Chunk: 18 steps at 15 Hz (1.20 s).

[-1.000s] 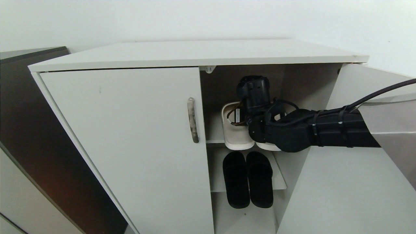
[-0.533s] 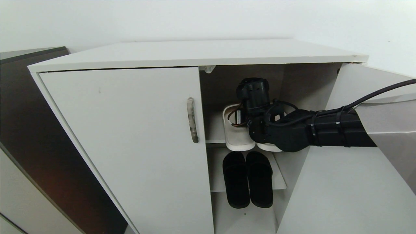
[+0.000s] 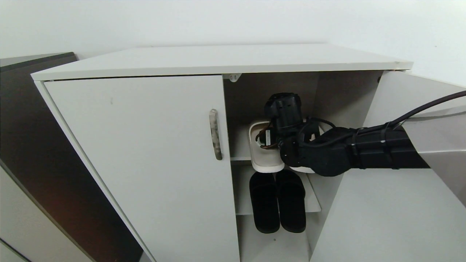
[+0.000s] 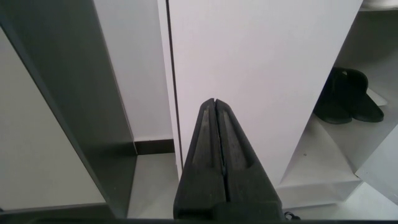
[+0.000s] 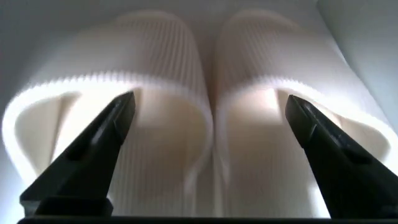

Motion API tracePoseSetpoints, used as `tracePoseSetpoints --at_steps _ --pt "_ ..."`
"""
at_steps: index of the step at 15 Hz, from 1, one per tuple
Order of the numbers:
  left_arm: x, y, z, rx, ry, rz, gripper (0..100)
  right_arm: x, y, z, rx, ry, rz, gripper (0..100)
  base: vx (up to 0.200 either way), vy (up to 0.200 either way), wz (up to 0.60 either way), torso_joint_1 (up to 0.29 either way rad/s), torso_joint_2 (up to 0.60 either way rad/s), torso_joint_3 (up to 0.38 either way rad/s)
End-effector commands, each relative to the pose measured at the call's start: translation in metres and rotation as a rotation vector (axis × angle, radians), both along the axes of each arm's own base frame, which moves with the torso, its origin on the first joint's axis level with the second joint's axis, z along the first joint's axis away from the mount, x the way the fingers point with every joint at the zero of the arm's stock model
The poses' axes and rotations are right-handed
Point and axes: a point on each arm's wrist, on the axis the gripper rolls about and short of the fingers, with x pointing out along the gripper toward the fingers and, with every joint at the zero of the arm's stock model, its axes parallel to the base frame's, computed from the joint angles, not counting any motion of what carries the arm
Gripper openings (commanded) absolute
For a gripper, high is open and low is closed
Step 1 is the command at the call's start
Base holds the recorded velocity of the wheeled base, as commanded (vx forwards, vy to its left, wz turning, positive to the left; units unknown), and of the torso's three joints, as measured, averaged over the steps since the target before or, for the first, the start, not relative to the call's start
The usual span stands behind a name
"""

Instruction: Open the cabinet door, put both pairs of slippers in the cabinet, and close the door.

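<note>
The white cabinet [image 3: 218, 58] stands with its left door [image 3: 145, 163] closed, metal handle [image 3: 216, 134] at that door's right edge, and its right door [image 3: 364, 218] swung out toward the near right. The right arm [image 3: 364, 151] comes in from the right across the open door, and its wrist is inside the open half at the level of the upper shelf [image 3: 240, 145].

The white slippers [image 3: 264, 160] lie side by side on that shelf, toes to the far side, their near ends hanging a little over the shelf's front edge. In the right wrist view the right gripper [image 5: 210, 98] is spread wide just on the near side of the pair [image 5: 155, 62]. One finger sits before the foot opening of each slipper, and both straps lie just beyond the tips. The claw pinches nothing; whether the tips touch the soles cannot be told.

The black slippers [image 3: 276, 200] lie together on the lower shelf [image 3: 242, 193], directly below the white pair, heels also past the shelf edge.

The left gripper [image 4: 214, 101] has its fingers pressed together and holds nothing. It hangs low on the near side of the closed left door, with the black slippers [image 4: 348, 96] well off to its right.
</note>
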Motion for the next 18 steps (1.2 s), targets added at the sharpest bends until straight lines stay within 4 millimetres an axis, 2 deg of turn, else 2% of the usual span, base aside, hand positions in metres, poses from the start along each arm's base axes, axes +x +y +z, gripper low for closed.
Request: tracePoseSetpoints --at_steps 1,4,5,8,9,11,18 --pt "0.000 0.000 0.000 0.000 0.000 0.002 0 -0.029 -0.008 0.020 0.013 -0.015 0.031 100 0.000 0.000 0.00 0.000 0.00 0.000" --pt "0.000 0.000 0.000 0.000 0.000 0.000 0 -0.057 -0.018 0.028 0.012 -0.008 0.057 100 0.000 0.000 0.00 0.000 0.00 0.000" --pt "0.000 0.000 0.000 0.000 0.000 0.000 0 -0.077 -0.021 0.027 0.025 0.007 0.085 100 0.000 0.000 0.00 0.000 0.00 0.000" --pt "0.000 0.000 0.000 0.000 0.000 0.000 0 -0.114 -0.028 0.022 0.047 0.037 0.140 100 0.000 0.000 0.00 0.000 0.00 0.000" --pt "0.000 0.000 0.000 0.000 0.000 0.000 0 -0.121 -0.031 0.020 0.050 0.037 0.150 0 0.000 0.000 0.00 0.000 0.00 0.000" --pt "0.000 0.000 0.000 0.000 0.000 0.000 0 -0.129 -0.035 0.016 0.057 0.025 0.164 0 0.000 0.000 0.00 0.000 0.00 0.000" --pt "0.000 0.000 0.000 0.000 0.000 0.000 0 -0.130 -0.028 0.007 0.038 0.029 0.181 0 0.000 0.000 0.00 0.000 0.00 0.000"
